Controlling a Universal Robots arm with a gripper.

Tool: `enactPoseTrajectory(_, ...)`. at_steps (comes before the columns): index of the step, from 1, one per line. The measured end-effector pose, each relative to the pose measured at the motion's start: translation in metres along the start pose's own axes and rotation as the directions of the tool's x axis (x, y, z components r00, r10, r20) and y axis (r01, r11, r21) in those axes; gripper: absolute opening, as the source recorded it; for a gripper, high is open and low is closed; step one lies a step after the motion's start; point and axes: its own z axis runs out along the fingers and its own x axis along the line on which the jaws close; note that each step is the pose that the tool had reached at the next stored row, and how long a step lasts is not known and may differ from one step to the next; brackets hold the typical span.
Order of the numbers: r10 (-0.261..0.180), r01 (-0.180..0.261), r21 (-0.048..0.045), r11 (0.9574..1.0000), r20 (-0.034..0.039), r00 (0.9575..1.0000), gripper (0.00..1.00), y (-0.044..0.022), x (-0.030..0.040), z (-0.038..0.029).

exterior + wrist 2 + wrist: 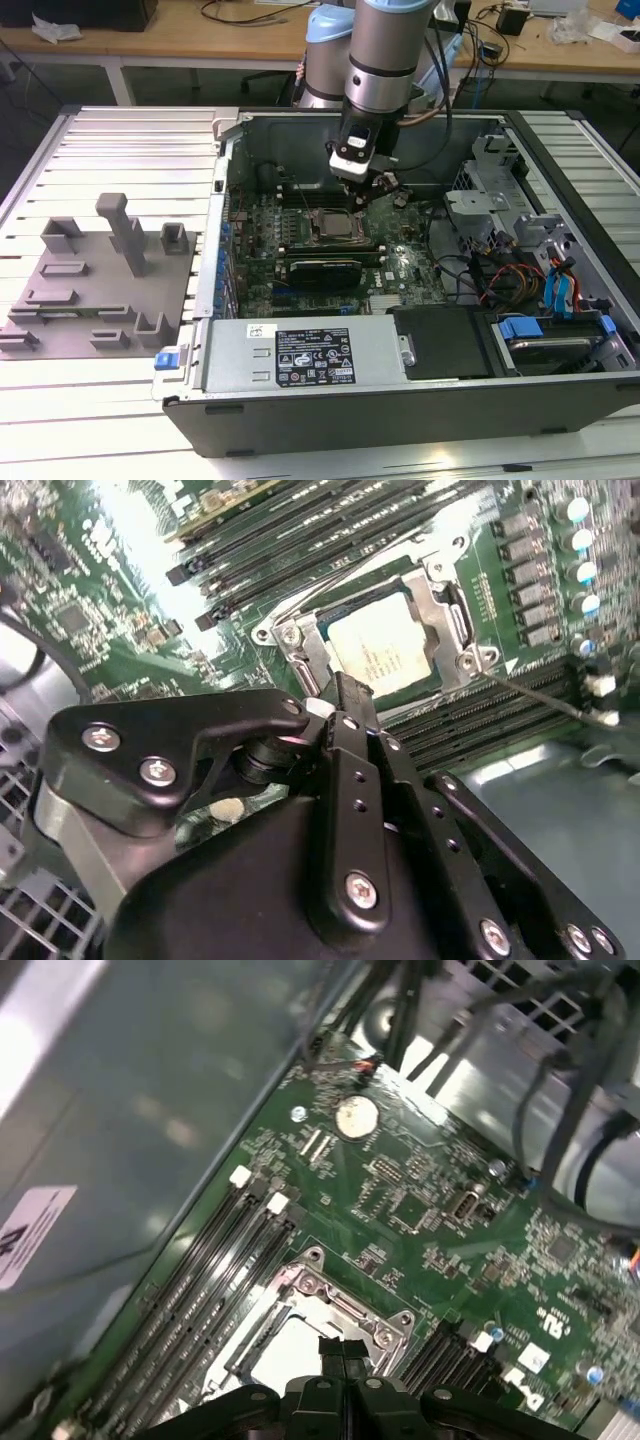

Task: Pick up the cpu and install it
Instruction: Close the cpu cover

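A: Where's the cpu rn?

B: Small flat square chip w/ silvery-white metal top, i.e. the cpu (385, 650) (285, 1360), lies flat inside the silver metal socket frame (445, 608) in both wrist views. The exterior view puts it (333, 226) approx. mid-way across the green motherboard (400, 268), inside the open dark computer case (400, 410).

A: Jaws?

B: Black jaws are pressed together w/ nothing between them. The tips hang just above the frame's edge, beside the chip. Can't tell if they touch metal.

A: Why clenched there?

B: My read: the chip sits in its seat, so no grip is needed. Closed tips also make one slim point that fits btw the frame and the long black memory slots (200, 1270).

A: Frame latched?

B: Can't tell. A thin wire rod (545, 698) lies alongside the frame. It may be the lever, not sure.

A: Arm pose?

B: Silver-grey robot arm (385, 60) comes down nearly vertical into the case, prob. to clear the case walls.

A: Tray?

B: Grey plastic tray w/ upright posts (100, 290) sits on the ribbed metal table (120, 150), outside the case at the exterior view's left and well apart from the jaws. The work is at the socket, not there.
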Motion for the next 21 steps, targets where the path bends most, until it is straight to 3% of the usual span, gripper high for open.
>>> enactPoseTrajectory(3, -0.063, 0.063, -0.0005, 0.998, 0.0024, 0.998, 0.11, 0.0, 0.0, 0.0001)
enactPoseTrajectory(6, -0.136, 0.136, -0.001, 0.9907, 0.0051, 0.9907, 0.11, 0.0, 0.0, 0.0002)
enactPoseTrajectory(11, -0.241, 0.241, -0.0014, 0.9706, 0.0092, 0.9706, 0.11, 0.0, 0.0, 0.0002)
enactPoseTrajectory(13, -0.282, 0.282, -0.0014, 0.9594, 0.0108, 0.9593, 0.11, 0.0, 0.0, 0.0003)
enactPoseTrajectory(14, -0.307, 0.307, -0.0014, 0.9517, 0.0119, 0.9516, 0.11, 0.0, 0.0, 0.0003)
enactPoseTrajectory(15, -0.347, 0.347, -0.0013, 0.9378, 0.0135, 0.9377, 0.11, 0.0, 0.0, 0.0003)
enactPoseTrajectory(17, -0.426, 0.426, -0.0009, 0.9047, 0.0168, 0.9046, 0.11, 0.0, 0.0, 0.0003)
enactPoseTrajectory(19, -0.459, 0.459, -0.0005, 0.8885, 0.0181, 0.8884, 0.11, 0.0, 0.0, 0.0003)
enactPoseTrajectory(20, -0.493, 0.493, -0.0002, 0.87, 0.0196, 0.8698, 0.11, 0.0, 0.0, 0.0003)
enactPoseTrajectory(21, -0.52, 0.52, 0.0001, 0.8543, 0.0207, 0.8541, 0.11, 0.0, 0.0, 0.0004)
